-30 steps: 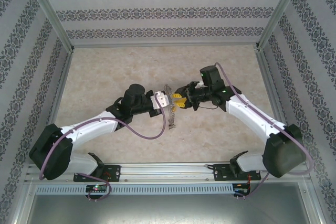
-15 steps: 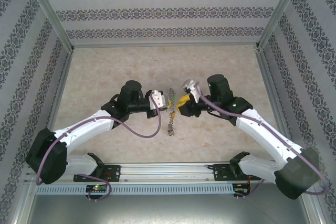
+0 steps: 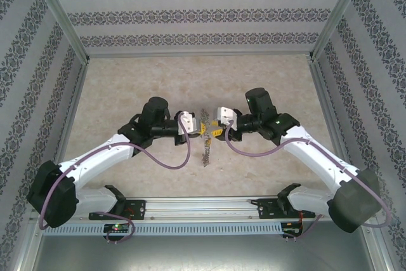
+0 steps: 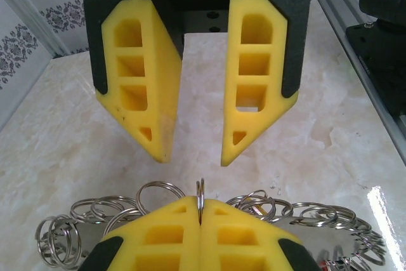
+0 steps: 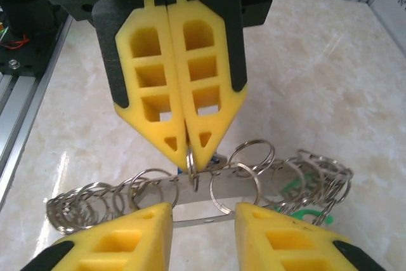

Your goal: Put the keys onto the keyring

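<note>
Silvery metal, the flat strip strung with split rings lies between my two grippers. Its long axis runs toward the near edge in the top view and crosswise in both wrist views. The left gripper [image 5: 188, 157], pads pressed flat together, pinches one split ring [image 5: 191, 168] of the bunch by its edge. The right gripper [image 4: 193, 155] faces it just apart, fingers narrowly parted and empty. I judge it the arm free to thread.
</note>
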`<move>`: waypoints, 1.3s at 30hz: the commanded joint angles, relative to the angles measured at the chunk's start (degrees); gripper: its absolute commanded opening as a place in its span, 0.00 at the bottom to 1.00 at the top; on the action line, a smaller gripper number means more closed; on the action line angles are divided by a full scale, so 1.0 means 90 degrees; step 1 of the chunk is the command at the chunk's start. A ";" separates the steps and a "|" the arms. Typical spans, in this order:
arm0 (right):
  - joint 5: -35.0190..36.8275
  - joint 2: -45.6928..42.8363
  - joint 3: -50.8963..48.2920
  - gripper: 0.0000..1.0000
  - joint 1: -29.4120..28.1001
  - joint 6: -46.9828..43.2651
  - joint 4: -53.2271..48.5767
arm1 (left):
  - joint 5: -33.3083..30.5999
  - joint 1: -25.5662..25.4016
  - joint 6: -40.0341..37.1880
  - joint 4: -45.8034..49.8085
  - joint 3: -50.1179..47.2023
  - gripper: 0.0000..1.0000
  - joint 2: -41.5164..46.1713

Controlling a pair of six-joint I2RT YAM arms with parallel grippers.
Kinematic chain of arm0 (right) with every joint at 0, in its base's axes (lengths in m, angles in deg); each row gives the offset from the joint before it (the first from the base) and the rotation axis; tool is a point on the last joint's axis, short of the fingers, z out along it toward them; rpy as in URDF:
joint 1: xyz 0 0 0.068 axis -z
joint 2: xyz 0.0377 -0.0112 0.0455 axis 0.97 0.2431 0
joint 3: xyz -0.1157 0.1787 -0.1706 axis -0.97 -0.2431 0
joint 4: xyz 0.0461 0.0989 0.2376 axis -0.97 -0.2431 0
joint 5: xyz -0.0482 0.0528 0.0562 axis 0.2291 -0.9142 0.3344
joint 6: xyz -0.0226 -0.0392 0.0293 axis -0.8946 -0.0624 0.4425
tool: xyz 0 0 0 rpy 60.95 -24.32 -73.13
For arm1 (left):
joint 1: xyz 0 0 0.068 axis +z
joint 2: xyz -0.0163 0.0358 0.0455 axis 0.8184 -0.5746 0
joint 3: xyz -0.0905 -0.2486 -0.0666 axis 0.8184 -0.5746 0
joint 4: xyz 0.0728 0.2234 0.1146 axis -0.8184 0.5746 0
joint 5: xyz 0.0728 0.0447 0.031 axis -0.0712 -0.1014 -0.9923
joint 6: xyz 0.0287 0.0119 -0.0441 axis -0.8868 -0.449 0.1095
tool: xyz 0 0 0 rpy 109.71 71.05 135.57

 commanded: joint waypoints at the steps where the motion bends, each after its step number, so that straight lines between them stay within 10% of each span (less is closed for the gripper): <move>1: -0.0278 0.0137 0.0254 0.31 -0.0167 -0.0280 -0.0123 | 0.0288 0.0073 -0.0208 -0.0002 0.0276 0.00 0.0143; 6: -0.0209 0.0306 0.0385 0.30 -0.0282 -0.0185 -0.0099 | 0.0321 0.0073 -0.0097 -0.0145 0.0278 0.00 0.0082; 14: 0.0074 0.0444 0.0403 0.00 -0.0287 -0.0016 -0.0104 | 0.0277 0.0073 -0.0011 -0.0260 0.0268 0.00 0.0082; 39: 0.0290 -0.0164 -0.1165 0.00 0.0006 0.4063 0.4913 | -0.0355 0.0346 0.0702 -0.0975 -0.0299 0.16 0.0222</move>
